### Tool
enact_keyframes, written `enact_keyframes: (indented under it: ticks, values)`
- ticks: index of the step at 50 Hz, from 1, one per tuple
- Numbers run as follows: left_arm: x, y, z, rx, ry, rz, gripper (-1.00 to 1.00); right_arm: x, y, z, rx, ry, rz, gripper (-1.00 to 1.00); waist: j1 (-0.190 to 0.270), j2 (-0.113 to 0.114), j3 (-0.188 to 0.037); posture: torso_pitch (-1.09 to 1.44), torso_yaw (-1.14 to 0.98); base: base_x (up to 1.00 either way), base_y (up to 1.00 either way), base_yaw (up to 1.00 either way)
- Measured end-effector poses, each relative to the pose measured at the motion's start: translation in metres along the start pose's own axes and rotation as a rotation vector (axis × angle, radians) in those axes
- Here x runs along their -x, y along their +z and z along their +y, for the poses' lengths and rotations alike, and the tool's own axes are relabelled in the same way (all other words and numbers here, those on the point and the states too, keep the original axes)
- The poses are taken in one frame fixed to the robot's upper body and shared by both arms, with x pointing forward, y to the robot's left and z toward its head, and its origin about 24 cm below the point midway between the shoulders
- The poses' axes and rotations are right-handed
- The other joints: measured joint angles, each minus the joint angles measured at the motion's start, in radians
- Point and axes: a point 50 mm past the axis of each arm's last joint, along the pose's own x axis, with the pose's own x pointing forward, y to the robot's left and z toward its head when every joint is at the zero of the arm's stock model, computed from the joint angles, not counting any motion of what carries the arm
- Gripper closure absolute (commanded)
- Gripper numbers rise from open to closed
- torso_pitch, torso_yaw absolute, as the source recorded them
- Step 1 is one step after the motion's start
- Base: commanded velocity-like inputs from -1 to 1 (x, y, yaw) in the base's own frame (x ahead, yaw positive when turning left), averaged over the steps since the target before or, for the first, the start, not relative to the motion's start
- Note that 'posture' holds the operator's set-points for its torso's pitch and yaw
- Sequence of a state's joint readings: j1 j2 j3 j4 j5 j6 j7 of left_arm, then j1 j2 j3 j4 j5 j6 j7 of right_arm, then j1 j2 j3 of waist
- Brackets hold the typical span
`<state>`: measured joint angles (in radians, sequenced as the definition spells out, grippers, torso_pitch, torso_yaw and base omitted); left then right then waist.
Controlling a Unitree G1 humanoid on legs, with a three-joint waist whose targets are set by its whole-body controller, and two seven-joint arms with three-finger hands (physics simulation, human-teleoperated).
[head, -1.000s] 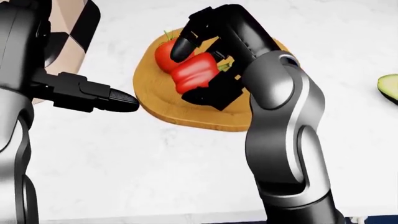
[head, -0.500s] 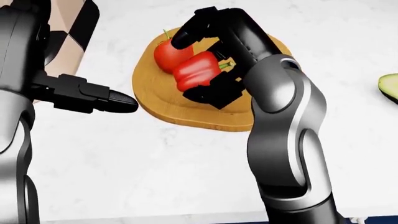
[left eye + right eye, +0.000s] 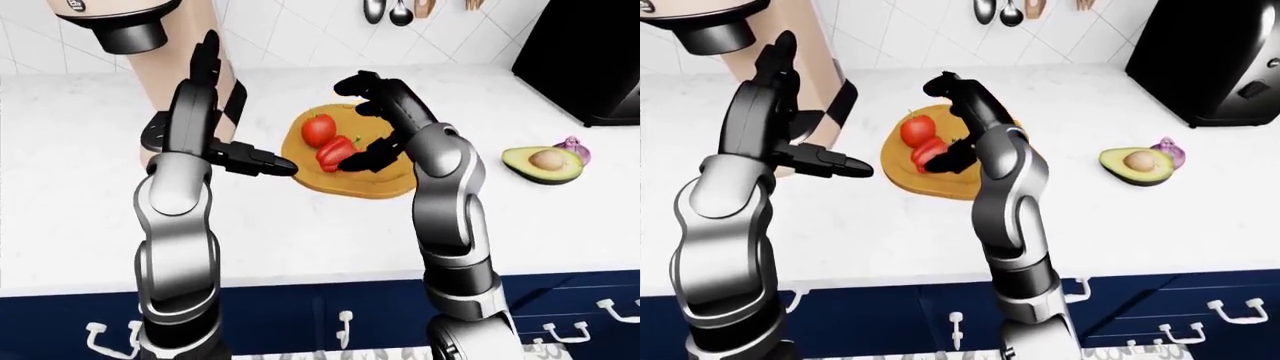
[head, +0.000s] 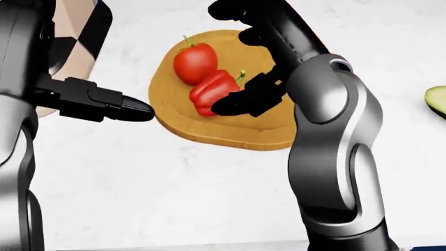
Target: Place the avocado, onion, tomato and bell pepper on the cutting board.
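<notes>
while right robot hand (image 4: 244, 68) spread open over cutting board (image 4: 209, 130), bell pepper (image 4: 213, 91) free, near tomato (image 4: 195, 61).

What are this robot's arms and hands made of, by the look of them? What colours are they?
Both arms are smooth rounded shells of glossy silver-grey, with black bands curving along them and black at the joints. The left hand and right hand are matte black and blocky, each with three thick fingers ending in rounded tips. No loose cables, sleeves or markings show on them.

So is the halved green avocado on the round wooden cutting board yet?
No, the halved green avocado lies on the white counter, right of the board.
</notes>
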<state>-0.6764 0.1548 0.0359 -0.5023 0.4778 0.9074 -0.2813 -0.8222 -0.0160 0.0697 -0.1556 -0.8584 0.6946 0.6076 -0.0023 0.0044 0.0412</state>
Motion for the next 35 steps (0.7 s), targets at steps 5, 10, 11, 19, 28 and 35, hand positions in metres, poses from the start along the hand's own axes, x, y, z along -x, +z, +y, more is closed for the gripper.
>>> enact_keyframes:
  ticks: [5, 10, 11, 19, 28, 35]
  values:
    - [0.0, -0.002, 0.001, 0.005, 0.004, 0.005, -1.0, 0.009, -0.001, -0.02, 0.01, -0.055, 0.007, -0.45, 0.001, -0.003, 0.0, 0.0, 0.0, 0.0, 0.0, 0.0]
    - [0.001, -0.004, 0.001, 0.008, 0.006, 0.006, -1.0, 0.022, -0.008, -0.046, 0.038, -0.114, 0.045, -0.45, 0.003, -0.006, 0.002, 0.0, 0.0, 0.0, 0.0, 0.0]
    - [0.001, -0.004, 0.001, 0.008, 0.007, 0.005, -1.0, 0.024, -0.011, -0.051, 0.042, -0.127, 0.057, -0.46, 0.003, -0.007, 0.002, 0.0, 0.0, 0.0, 0.0, 0.0]
    - [0.001, -0.002, 0.004, 0.008, 0.016, 0.003, -1.0, 0.053, -0.036, -0.091, 0.1, -0.22, 0.163, -0.47, 0.003, -0.013, 0.005, 0.0, 0.0, 0.0, 0.0, 0.0]
    - [0.001, 0.0, 0.004, 0.006, 0.014, -0.003, -1.0, 0.08, -0.054, -0.116, 0.276, -0.198, 0.242, -0.47, 0.0, -0.016, 0.005, 0.0, 0.0, 0.0, 0.0, 0.0]
    - [0.001, -0.001, 0.003, 0.006, 0.011, 0.002, -1.0, 0.09, -0.064, -0.141, 0.433, -0.163, 0.304, -0.97, -0.004, -0.019, 0.006, 0.0, 0.0, 0.0, 0.0, 0.0]
